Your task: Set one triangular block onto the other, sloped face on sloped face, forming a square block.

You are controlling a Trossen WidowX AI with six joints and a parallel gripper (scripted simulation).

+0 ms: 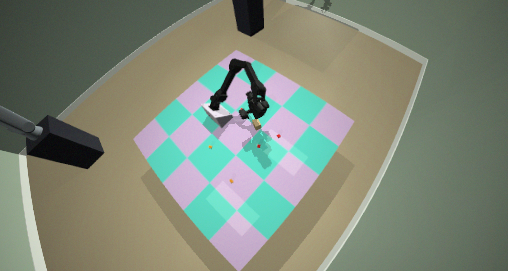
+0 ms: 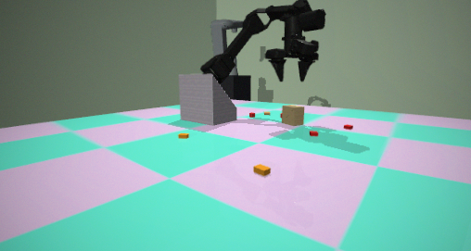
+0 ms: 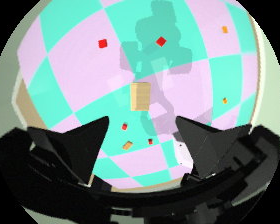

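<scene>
The two triangular blocks show as one square wooden block [image 1: 256,124] [image 2: 293,115] [image 3: 140,96] resting on the table [image 1: 239,242] [image 2: 222,208]. Its top looks level and its visible edges look even; the seam between the two is too small to make out. My gripper [image 2: 292,81] [image 3: 143,119] is wide open and empty. It hangs well above the block, with a wide gap between the fingertips and the block's top. In the top view the hand is just beside the block's image.
Small red pieces [image 1: 278,136] [image 2: 313,133] [image 3: 161,41] and small orange pieces [image 1: 231,181] [image 2: 261,169] [image 3: 225,101] lie scattered around the block. The grey arm base [image 1: 217,116] [image 2: 197,99] stands to the block's left in the exterior view.
</scene>
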